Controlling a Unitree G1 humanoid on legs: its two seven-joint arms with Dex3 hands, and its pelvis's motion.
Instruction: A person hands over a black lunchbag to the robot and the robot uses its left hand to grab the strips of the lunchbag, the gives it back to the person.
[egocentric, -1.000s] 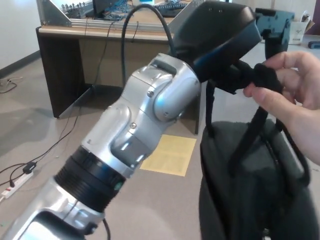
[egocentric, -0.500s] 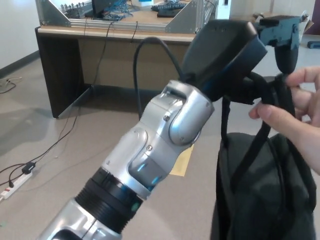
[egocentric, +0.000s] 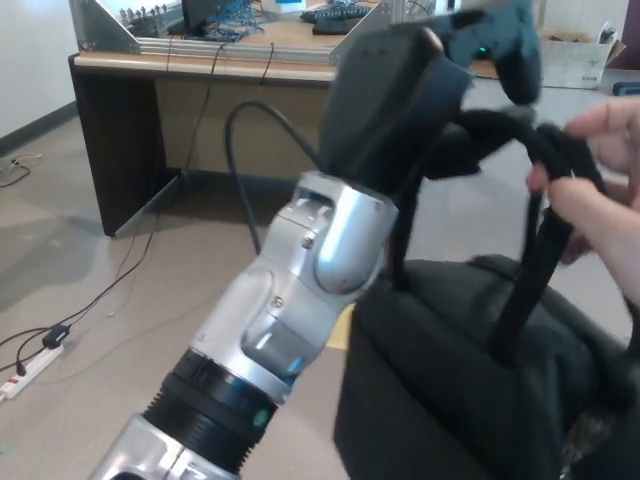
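Lunchbag (egocentric: 470, 380) bottom beyond frame edge

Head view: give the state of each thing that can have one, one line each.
Left hand: raised, at the straps; whether its fingers are closed on them cannot be told.
Lunchbag: hanging below its straps, off the floor.
Straps: pulled up taut, bunched at the top.
Person's hand: gripping the straps from the right.
Right hand: not in view.
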